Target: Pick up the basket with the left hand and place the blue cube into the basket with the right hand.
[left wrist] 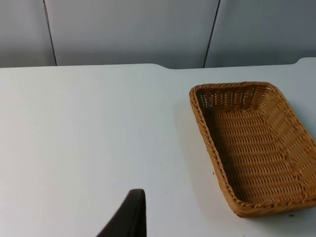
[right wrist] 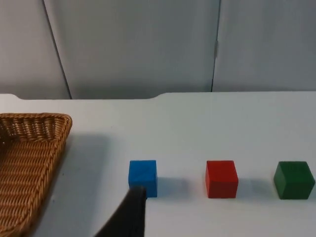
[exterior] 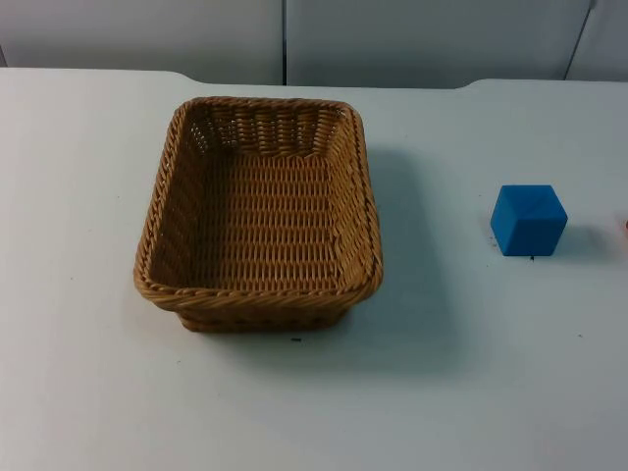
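Observation:
An empty rectangular wicker basket [exterior: 260, 294] stands on the white table, left of centre in the top view. The blue cube [exterior: 528, 219] rests on the table to its right, well apart from it. My left gripper [left wrist: 130, 215] is pulled back from the basket [left wrist: 205, 128] and holds nothing; bare table lies between them. My right gripper [right wrist: 132, 213] is well back from the blue cube [right wrist: 142, 177], and does not touch it. One edge of the basket [right wrist: 34, 117] lies off to the side of that cube.
A red cube [right wrist: 221, 178] and a green cube [right wrist: 294, 179] stand in a row with the blue one, farther from the basket. The grey partition wall [exterior: 294, 39] closes the table's far edge.

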